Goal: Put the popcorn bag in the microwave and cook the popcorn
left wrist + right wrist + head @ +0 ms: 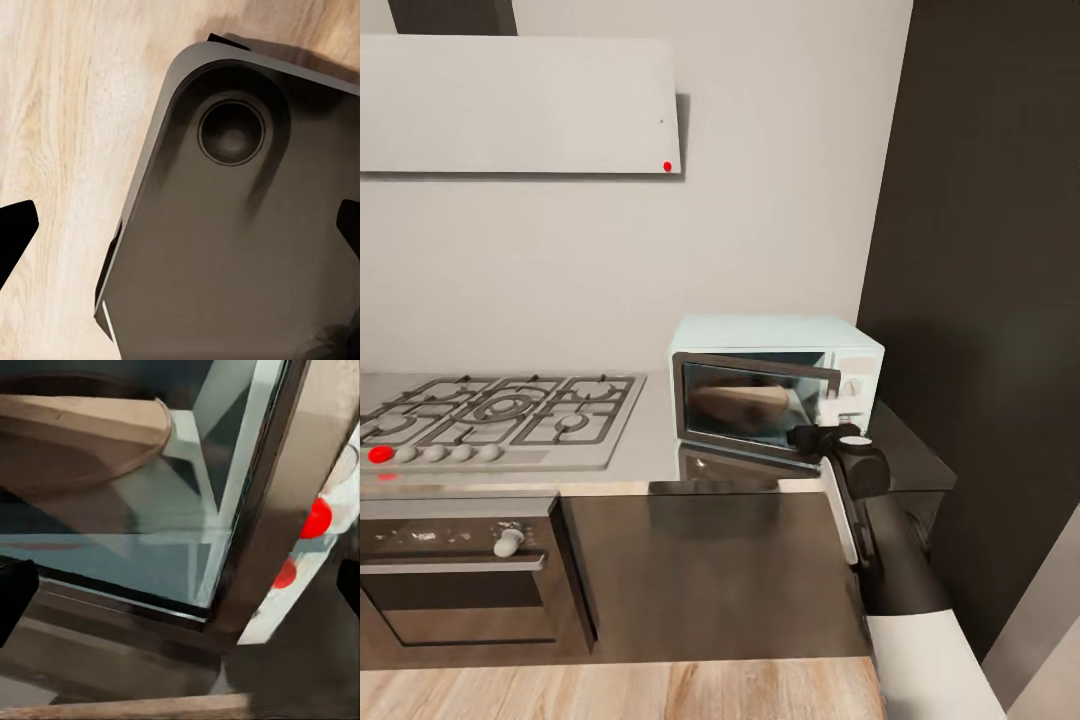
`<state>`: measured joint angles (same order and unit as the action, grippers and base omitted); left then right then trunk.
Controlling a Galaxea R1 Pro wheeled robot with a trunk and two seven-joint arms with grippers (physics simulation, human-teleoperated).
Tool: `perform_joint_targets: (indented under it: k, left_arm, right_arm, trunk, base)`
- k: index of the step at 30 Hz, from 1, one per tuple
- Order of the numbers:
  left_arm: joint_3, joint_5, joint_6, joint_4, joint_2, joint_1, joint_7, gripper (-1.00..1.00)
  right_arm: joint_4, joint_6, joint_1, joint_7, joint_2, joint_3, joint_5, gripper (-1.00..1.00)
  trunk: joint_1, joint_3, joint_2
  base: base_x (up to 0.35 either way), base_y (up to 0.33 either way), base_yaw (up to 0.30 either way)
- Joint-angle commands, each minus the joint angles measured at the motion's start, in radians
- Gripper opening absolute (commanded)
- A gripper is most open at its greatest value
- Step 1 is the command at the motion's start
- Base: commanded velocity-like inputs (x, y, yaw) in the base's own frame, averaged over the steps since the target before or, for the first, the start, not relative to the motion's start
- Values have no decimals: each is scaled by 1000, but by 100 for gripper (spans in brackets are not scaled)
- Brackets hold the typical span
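Note:
The pale mint-blue microwave [775, 385] stands on the grey countertop [650, 445] by the dark wall at the right. Behind its dark glass door lies the mustard-tan popcorn bag [745, 403], seen close up in the right wrist view as a rounded tan rim [82, 442]. The door's right edge looks a little ajar. My right gripper [830, 410] hovers at the door's right edge beside the white button panel [330, 532], open with nothing between its fingers [180, 589]. My left gripper [180, 229] hangs open over the wood floor and my own dark base [240, 225].
A steel gas hob [500, 415] takes up the countertop to the left, with a dark oven [460, 570] below and a flat white hood [520, 105] above. A tall dark cabinet [990, 300] stands close to the microwave's right. Light wood floor [610, 690] lies in front.

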<state>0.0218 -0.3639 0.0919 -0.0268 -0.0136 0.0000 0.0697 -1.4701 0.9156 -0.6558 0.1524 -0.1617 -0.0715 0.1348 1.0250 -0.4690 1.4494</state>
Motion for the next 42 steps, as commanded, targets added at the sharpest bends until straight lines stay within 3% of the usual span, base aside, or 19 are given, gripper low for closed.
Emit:
perform_joint_targets:
  k: [1,6,10,17,34,42]
  left_arm:
    - [3,-4,2,-1,0,0,2,100]
    - [3,-4,2,-1,0,0,2,100]
    - [3,-4,2,-1,0,0,2,100]
    - [3,-4,2,-1,0,0,2,100]
    - [4,-4,2,-1,1,0,2,100]
    - [9,-1,1,-1,0,0,1,100]
  right_arm:
    - [-2,13,-1,-2,15,0,5,100]
    - [-4,54,-1,-92,112,23,4,100]
    - [-5,78,-1,-161,138,118,6,100]
    - [-4,76,-1,-171,206,140,8,100]
    - [-2,34,-1,-167,205,142,20,100]
    - [-1,7,-1,-179,210,144,17,100]
  trunk:
    - [0,-1,1]
    - [0,-1,1]
    - [0,-1,1]
    - [0,-1,1]
    - [0,-1,1]
    - [0,-1,1]
  base:
    - [0,0,0]
    - [0,0,0]
    - [0,0,0]
    - [0,0,0]
    - [0,0,0]
    - [211,-87,0]
